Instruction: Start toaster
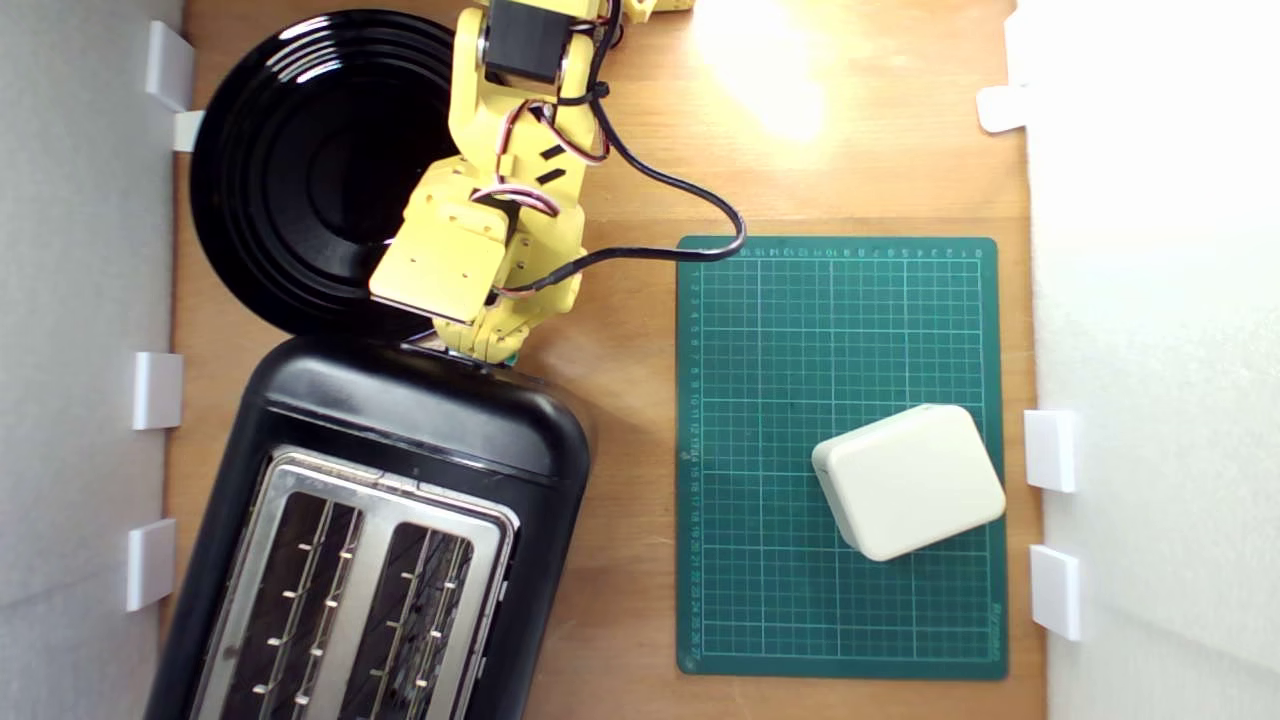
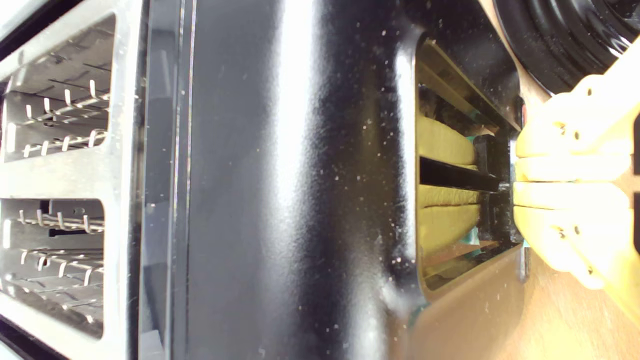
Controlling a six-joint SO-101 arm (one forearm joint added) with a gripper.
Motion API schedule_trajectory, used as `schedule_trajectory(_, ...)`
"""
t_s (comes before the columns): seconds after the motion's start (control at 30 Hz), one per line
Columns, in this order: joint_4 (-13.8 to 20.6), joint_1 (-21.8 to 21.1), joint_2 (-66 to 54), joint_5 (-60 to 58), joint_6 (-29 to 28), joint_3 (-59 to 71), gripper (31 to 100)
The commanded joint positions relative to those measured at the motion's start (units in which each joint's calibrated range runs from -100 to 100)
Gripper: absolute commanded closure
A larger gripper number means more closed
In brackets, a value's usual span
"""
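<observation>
The glossy black toaster (image 1: 420,410) lies at the exterior view's lower left, its silver top plate (image 1: 300,480) holding two empty slots. My yellow gripper (image 1: 490,345) reaches down at the toaster's far end, above the lever recess. In the wrist view the two fingers (image 2: 565,210) lie pressed together with no gap, and the gripper (image 2: 517,182) tip rests against the recessed lever slot (image 2: 450,177). The glossy panel mirrors the yellow fingers. Only a sliver of the teal lever knob (image 1: 511,357) shows beneath the fingers; the rest is hidden.
A round black plate (image 1: 310,170) sits right behind the toaster, under the arm. A green cutting mat (image 1: 800,330) with a white box (image 1: 908,482) lies at the exterior view's right. White brackets (image 1: 158,390) line both table sides. A black cable (image 1: 690,190) loops from the arm.
</observation>
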Motion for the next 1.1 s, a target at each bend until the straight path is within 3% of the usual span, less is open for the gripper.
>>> schedule_trajectory(0.0,-0.34,0.17,1.47,1.51,-0.32,0.86,98.9)
schedule_trajectory(0.13,-0.43,0.17,0.31,9.13,-0.48,-3.32,98.9)
schedule_trajectory(0.73,-0.43,0.09,-5.1,13.85,-0.32,-4.95,98.9)
schedule_trajectory(0.87,-0.52,0.09,-6.77,19.24,-0.43,-9.58,98.9)
schedule_trajectory(1.07,-3.53,0.09,-10.43,29.86,-0.48,-20.03,98.9)
